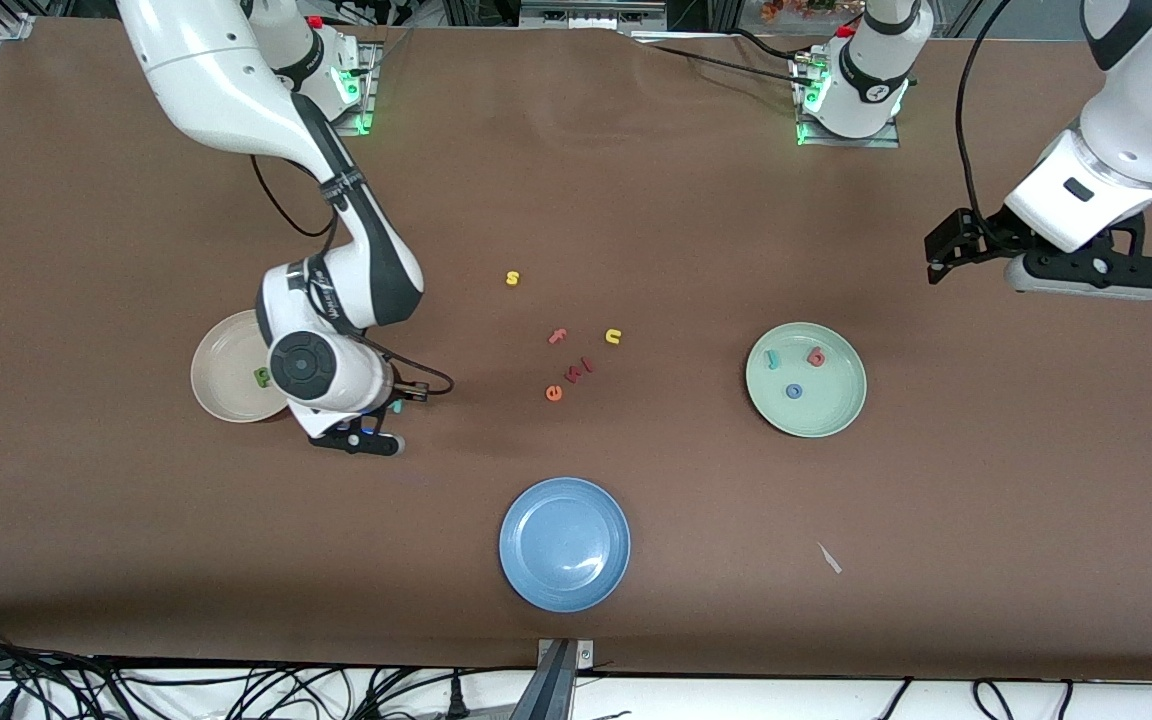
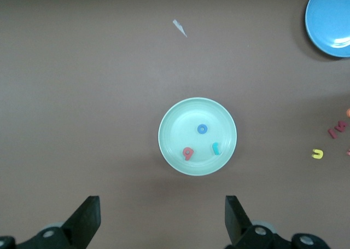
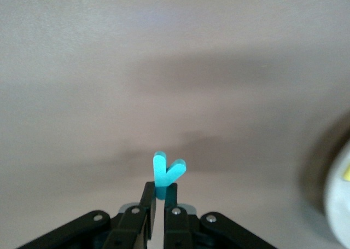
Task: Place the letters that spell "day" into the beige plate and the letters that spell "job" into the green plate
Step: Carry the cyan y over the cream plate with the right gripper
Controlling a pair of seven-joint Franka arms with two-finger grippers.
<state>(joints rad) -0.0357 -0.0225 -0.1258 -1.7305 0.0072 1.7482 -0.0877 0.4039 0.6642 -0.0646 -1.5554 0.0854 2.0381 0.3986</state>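
The job letters already lie in the glossy mint green plate (image 1: 806, 379), so the word "day" is in hand: the right gripper (image 3: 160, 202), beside the beige plate (image 1: 221, 380) over bare table, pinches the small, smooth teal y (image 3: 165, 172). The green a (image 1: 261, 376) sits in that plate. Next, I judge, carry the y over the rim and release. The left gripper (image 2: 161, 219) waits open above the green plate.

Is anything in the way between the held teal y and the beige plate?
Nothing visible. The right gripper, shut on the teal y, hangs over bare table beside the beige plate. The left gripper waits open, away from it.
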